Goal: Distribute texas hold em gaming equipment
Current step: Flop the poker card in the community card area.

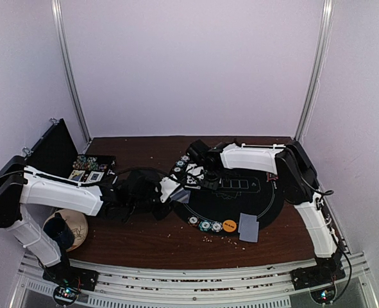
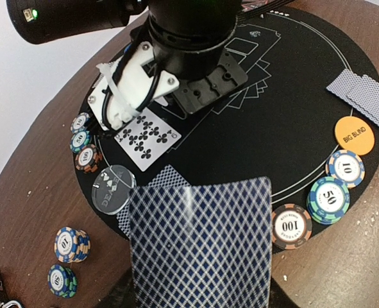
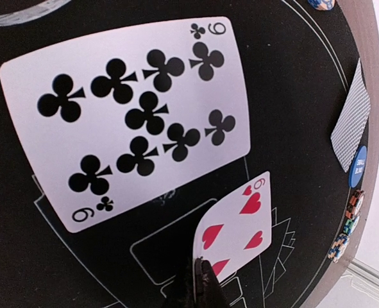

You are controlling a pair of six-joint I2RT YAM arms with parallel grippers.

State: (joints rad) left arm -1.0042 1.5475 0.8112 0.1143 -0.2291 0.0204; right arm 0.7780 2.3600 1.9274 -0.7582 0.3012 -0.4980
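Both arms reach in over the left side of the round black mat (image 1: 266, 196), the left gripper (image 1: 175, 192) low at its rim clamping a glossy crosshatch-backed card (image 2: 202, 250), the right gripper (image 3: 201, 279) pointing down, tips pinched on a hearts card (image 3: 237, 221) beside a flat face-up clubs card (image 3: 131, 122), with striped round chips (image 2: 329, 197) along the mat's near rim.

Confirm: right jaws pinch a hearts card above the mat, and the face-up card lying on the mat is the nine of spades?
Wrong suit. The face-up card lying on the mat is the nine of clubs, not spades; the right wrist view shows it. The right jaws do pinch a hearts card above the mat.
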